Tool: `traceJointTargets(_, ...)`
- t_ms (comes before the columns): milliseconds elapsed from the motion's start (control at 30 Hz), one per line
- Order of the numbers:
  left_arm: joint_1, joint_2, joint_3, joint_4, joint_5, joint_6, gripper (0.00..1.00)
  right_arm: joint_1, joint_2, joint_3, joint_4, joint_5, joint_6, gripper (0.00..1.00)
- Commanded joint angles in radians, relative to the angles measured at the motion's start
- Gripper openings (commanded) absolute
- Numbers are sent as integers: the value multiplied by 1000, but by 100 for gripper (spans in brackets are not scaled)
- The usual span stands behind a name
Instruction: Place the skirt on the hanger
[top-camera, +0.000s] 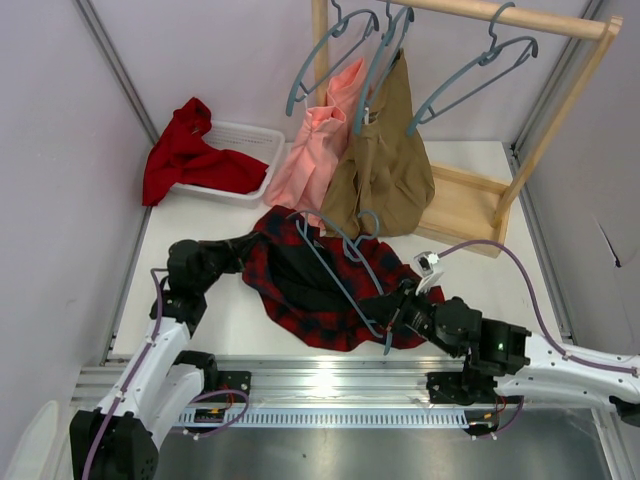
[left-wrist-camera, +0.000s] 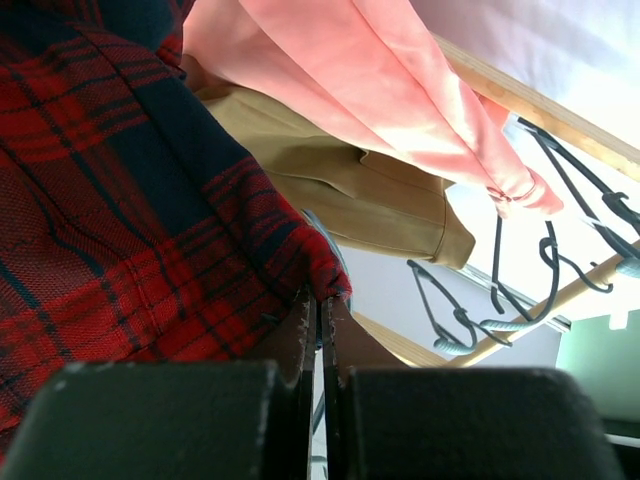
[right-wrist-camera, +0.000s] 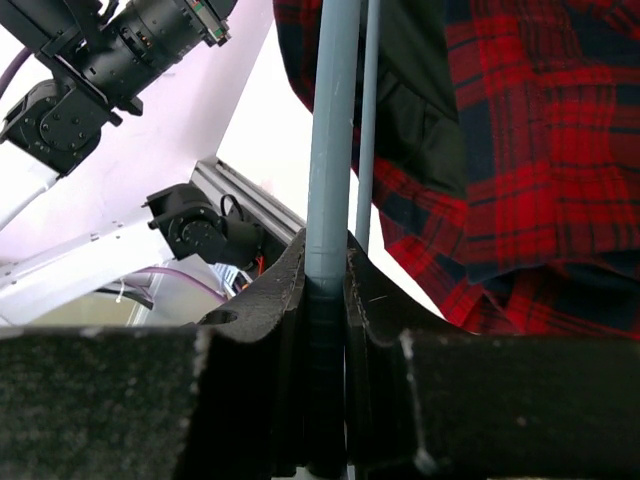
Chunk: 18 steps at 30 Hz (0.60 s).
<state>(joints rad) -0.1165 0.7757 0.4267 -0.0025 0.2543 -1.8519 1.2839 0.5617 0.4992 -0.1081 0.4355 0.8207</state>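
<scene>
Crumpled red-and-black tartan skirt (top-camera: 292, 312), dark lining up, left gripper (left-wrist-camera: 320, 305) pinching its hem, right gripper (right-wrist-camera: 328, 275) clamping blue-grey plastic hanger (right-wrist-camera: 333, 120), contact seen only in wrist views.

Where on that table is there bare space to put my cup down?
Two bare patches of table: front left, between the white basket, the skirt and the left arm; front right, between the wooden rack base and the right arm, though a cable crosses it. The middle is crowded: skirt, hanger, left end effector, right end effector.
</scene>
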Motion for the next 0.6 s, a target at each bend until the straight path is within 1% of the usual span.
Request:
traceJointTargets(0,8,-24,0,30,-24,-40,0,34,10,78,48,92,29,0)
traceJointTargets(100,8,-36,0,16,-39,-50,0,77,13,87,58,147,23,0)
traceJointTargets(200,8,-46,1,10,-73,-64,0,118,50,127,13,218,18,0)
traceJointTargets(267,8,-41,14,-27,-95,-69,0,153,76,139,25,250,-11,0)
traceJointTargets(400,5,-21,47,-59,-113,-70,0,212,113,163,56,288,-61,0)
traceJointTargets(567,-8,-4,87,-89,-153,-84,0,256,170,183,64,339,-43,0)
